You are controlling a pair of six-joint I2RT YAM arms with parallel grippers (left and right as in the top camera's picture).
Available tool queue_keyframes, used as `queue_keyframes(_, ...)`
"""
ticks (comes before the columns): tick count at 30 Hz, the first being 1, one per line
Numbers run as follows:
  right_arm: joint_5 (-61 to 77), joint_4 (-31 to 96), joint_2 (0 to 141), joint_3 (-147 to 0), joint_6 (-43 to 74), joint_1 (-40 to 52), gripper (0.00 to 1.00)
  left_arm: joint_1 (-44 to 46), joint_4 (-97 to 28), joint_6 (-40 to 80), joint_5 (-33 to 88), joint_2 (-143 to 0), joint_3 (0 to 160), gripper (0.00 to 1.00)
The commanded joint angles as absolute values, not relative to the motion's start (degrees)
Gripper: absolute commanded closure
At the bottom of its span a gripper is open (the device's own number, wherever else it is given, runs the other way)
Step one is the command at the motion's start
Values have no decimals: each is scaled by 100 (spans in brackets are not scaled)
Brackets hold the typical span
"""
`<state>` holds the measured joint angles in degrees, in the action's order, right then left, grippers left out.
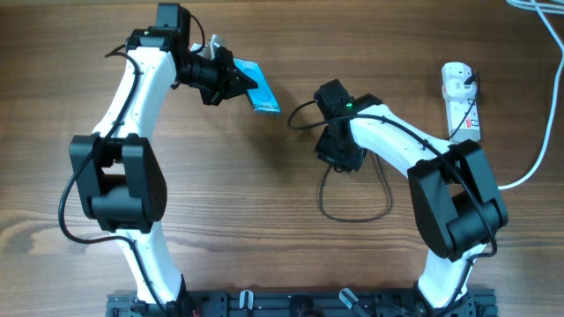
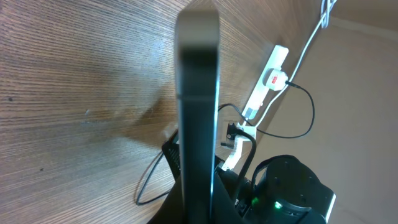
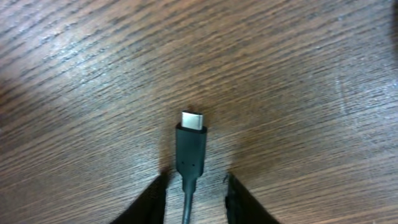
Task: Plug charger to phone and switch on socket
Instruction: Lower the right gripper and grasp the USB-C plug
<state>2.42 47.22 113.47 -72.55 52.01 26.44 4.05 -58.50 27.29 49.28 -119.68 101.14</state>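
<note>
The phone (image 1: 262,91) has a cyan-blue screen and is held off the table, tilted, with my left gripper (image 1: 231,81) shut on it. In the left wrist view the phone (image 2: 198,93) shows edge-on as a dark upright slab rising from my left gripper (image 2: 196,202). The charger cable (image 1: 354,210) loops on the wood under the right arm. Its connector tip (image 3: 191,146) lies flat on the table. My right gripper (image 3: 194,190) straddles the cable just behind the tip. Its fingers (image 3: 149,202) stand either side with a small gap to the cable. The socket (image 1: 460,104) lies at the far right.
A thick white cord (image 1: 539,132) runs from the socket along the right edge of the table. A white adapter (image 2: 274,79) with a red mark sits in the socket, and a thin black cable leaves it. The right arm's base (image 2: 289,193) is far from the phone.
</note>
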Motion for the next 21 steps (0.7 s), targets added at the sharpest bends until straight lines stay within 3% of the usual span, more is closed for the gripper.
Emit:
queue_keyframes(1, 217, 4698, 11679, -7188, 5273, 2657, 73, 401, -5850, 2746, 5026, -11808, 10210, 96)
queue_keyframes(11, 469, 4716, 11679, -7188, 5264, 2657, 70, 401, -5854, 2746, 5026, -11808, 10210, 96)
queue_keyframes(21, 434, 4700, 11679, -7188, 5269, 2657, 81, 401, -5889, 2746, 5026, -11806, 10210, 96)
